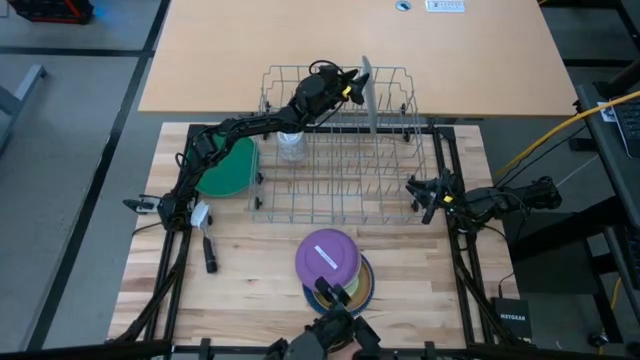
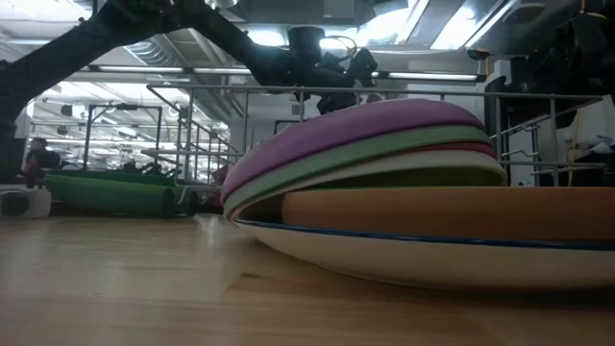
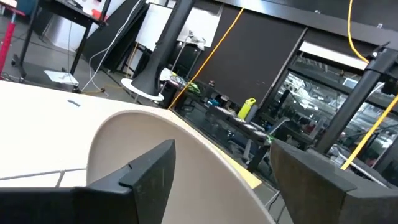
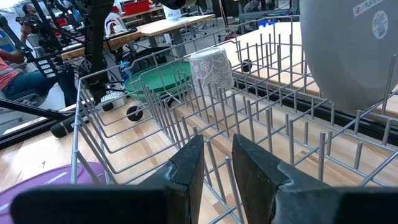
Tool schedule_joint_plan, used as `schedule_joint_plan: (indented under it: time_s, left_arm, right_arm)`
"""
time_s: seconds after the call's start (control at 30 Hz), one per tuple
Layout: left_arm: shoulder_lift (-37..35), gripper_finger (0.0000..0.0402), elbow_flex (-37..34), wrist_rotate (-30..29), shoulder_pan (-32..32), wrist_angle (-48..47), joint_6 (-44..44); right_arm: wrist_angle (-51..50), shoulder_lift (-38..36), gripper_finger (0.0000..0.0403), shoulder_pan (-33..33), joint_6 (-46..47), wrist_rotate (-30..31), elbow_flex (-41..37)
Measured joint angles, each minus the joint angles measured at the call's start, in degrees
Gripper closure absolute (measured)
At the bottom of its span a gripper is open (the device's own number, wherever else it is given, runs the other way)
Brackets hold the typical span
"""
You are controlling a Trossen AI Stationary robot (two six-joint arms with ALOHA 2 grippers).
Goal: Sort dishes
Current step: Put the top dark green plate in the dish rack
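We're reaching the left gripper (image 1: 352, 88) over the back of the wire rack (image 1: 340, 190), right at the grey plate (image 1: 368, 95) standing on edge in the rear slots. Fingers (image 3: 134, 180) are standing wide apart, straddling the plate's rim, not clamping it. The right wrist view is showing that plate (image 4: 351, 53) upright in the rack with a sticker on its face.

We're parking the right gripper (image 1: 428, 196) at the rack's right edge, around the height of its top, pointing into the tines. Its fingers (image 4: 186, 171) are sitting close with a narrow gap, holding nothing.

Remaining dishes are sitting stacked at the table's front edge: purple plate (image 1: 327, 256) on top, tilted, over pale green (image 2: 384, 154), white, tan (image 2: 452, 211) and a blue-rimmed one at the bottom. Green plates (image 1: 228, 165) are lying left of the rack, partly under the left arm. A clear patterned cup (image 4: 210, 70) is standing inside the rack near them.
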Motion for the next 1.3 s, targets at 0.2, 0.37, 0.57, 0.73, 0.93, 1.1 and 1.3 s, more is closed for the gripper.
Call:
schedule_joint_plan:
  time_s: [0.2,0.37,0.57,0.73,0.93,1.1,1.3]
  left_arm:
    - [-2.88,0.015,0.0,0.69,0.21,-0.53,6.12]
    - [-7.99,0.015,0.0,2.07,0.01,-3.15,11.93]
    - [-18.21,0.015,0.0,3.09,-0.89,-25.51,21.97]
    - [-28.32,0.015,0.0,3.4,-3.47,-54.28,28.12]
    - [-37.19,0.015,0.0,3.46,-9.32,-81.83,27.99]
    - [-40.8,0.015,0.0,3.23,-14.95,-99.73,19.64]
    - [-40.72,0.015,-1.01,2.22,-20.72,-120.43,8.48]
  right_arm:
    - [-0.02,-0.01,0.0315,-0.01,-0.01,-0.42,0.0]
    - [0.01,-0.01,0.0315,-0.01,-0.41,-2.1,0.0]
    - [0.01,-0.01,0.0315,0.0,-0.48,-2.49,0.0]
    - [0.03,-0.03,0.0315,-0.01,-0.55,-3.86,0.0]
    - [0.03,-0.04,0.0315,-0.01,-0.55,-4.52,0.0]
    - [0.03,-0.02,0.0315,0.0,-0.53,-4.52,0.0]
    - [0.07,-0.01,0.0315,0.01,-0.46,-4.52,0.0]
